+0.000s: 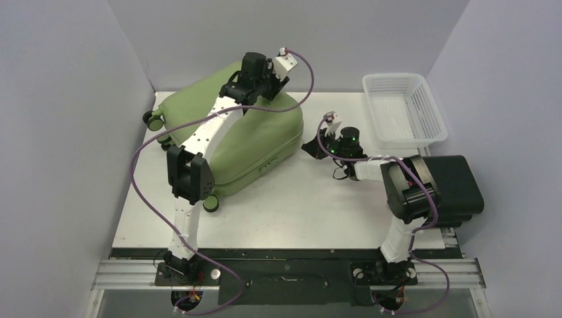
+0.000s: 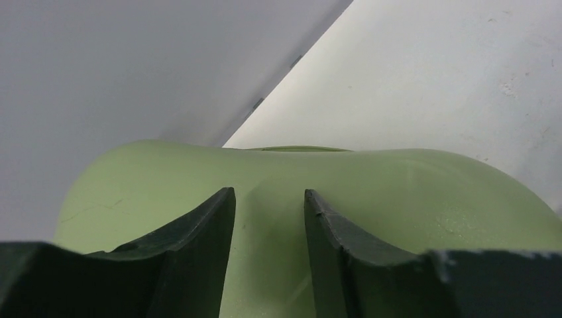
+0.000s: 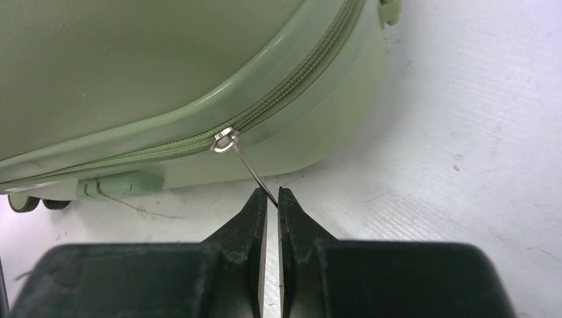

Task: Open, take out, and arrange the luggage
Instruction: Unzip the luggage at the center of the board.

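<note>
Because the lid of the luggage (image 1: 265, 132) lies shut on its lower half, the job looks like it is only at the start. The zip (image 3: 291, 86) looks closed on both sides of its little slider, so it has to be pulled all the way round. After that, the lid has to be lifted, and anything inside has to come out and be set in order. I cannot see inside, so I cannot say what is in there.

My right gripper (image 3: 270, 199) is clenched on the thin metal zip tab (image 3: 248, 169). The tab runs from my fingertips up and to the left, to the slider. The luggage lies flat on the table (image 3: 464, 165), just in front of these fingers and a bit higher than them, with its rounded corner off to the right.

My left gripper (image 2: 268, 195) is over the top of the luggage. The fingers there stand part way apart with nothing between them. The green shell is right under them and spreads out ahead. I cannot tell if they touch it.
</note>
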`<state>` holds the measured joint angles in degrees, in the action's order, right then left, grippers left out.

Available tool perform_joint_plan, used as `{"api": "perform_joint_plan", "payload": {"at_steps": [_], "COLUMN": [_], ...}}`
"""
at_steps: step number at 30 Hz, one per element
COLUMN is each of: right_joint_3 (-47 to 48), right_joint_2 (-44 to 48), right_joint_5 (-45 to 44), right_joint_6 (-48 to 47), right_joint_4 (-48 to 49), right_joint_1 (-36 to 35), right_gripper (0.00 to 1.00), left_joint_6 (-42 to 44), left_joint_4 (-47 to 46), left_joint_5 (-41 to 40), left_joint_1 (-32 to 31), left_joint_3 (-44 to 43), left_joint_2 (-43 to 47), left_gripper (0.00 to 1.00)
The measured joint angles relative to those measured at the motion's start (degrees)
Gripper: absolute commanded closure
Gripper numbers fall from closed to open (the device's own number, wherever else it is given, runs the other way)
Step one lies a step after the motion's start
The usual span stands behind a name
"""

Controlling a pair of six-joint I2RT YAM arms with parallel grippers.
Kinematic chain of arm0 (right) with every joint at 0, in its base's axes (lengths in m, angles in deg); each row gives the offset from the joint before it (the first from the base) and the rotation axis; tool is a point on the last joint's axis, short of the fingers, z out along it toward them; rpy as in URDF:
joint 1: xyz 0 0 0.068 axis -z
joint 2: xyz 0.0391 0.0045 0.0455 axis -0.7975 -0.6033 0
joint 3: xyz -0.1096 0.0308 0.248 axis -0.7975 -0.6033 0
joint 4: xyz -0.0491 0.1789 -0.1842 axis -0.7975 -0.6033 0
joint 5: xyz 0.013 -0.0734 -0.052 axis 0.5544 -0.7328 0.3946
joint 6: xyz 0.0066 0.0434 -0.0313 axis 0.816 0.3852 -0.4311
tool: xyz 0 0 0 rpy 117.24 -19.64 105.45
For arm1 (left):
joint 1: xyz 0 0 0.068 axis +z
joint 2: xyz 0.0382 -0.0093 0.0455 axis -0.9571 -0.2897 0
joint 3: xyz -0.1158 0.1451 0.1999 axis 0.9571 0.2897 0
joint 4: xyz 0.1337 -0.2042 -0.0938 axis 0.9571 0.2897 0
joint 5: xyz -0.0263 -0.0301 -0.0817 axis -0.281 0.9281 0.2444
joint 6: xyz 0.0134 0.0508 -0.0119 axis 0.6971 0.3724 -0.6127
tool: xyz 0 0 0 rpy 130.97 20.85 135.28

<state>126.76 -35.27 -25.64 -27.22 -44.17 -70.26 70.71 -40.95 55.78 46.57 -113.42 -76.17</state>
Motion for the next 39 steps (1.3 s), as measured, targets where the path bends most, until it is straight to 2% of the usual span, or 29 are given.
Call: {"api": "perform_joint_plan", "payload": {"at_steps": [2,3,5,9,11,14,17,23,28,31,35,39], "right_joint_3": [-0.1,-0.2,-0.8,-2.0,-2.1,-2.3,-2.4,-2.6,-4.2,-6.2,-8.9,-10.5], "right_joint_2": [0.0,0.0,0.2,1.4,1.9,2.3,2.9,3.1,4.1,6.3,9.0,11.7], "right_joint_5": [-0.4,-0.5,-0.5,-0.9,-1.2,-1.9,-2.8,-3.6,-1.4,-0.1,1.2,1.5], "right_joint_6": [0.2,0.3,0.5,0.2,0.0,-0.2,-0.3,-0.8,-2.9,-5.7,-10.1,-14.5], "right_joint_4": [0.6,0.9,1.6,1.9,1.9,2.1,2.2,3.6,4.8,3.0,-1.9,-7.0], "right_joint_1": [0.4,0.5,0.5,0.6,0.6,0.6,0.6,0.8,0.8,0.8,0.7,0.0], "right_gripper": [1.00,1.00,1.00,1.00,1.00,1.00,1.00,1.00,1.00,1.00,1.00,1.00], "left_joint_6": [-0.2,-1.0,-3.6,-9.9,-11.6,-13.4,-15.7,-24.9,-30.2,-33.4,-35.1,-35.1], "left_joint_4": [0.2,0.2,1.7,3.0,2.0,0.4,-1.4,-0.9,-1.4,-3.0,-4.5,-3.5], "left_joint_5": [0.0,-0.6,-3.3,-15.7,-21.4,-26.9,-29.0,-23.0,-16.7,-12.4,-9.8,-11.5], "left_joint_1": [0.2,0.2,0.2,0.3,0.5,0.8,1.8,6.9,12.2,15.5,20.3,23.4], "left_joint_3": [-0.1,-0.9,-3.7,-11.4,-14.5,-17.9,-19.8,-25.4,-25.8,-21.0,-9.5,-7.1], "left_joint_2": [0.1,-0.1,-1.2,-6.2,-9.0,-12.4,-14.6,-18.7,-18.8,-15.9,-8.5,-6.4], "left_gripper": [0.40,0.30,0.21,0.07,0.04,0.03,0.03,0.03,0.03,0.03,0.04,0.04]}}
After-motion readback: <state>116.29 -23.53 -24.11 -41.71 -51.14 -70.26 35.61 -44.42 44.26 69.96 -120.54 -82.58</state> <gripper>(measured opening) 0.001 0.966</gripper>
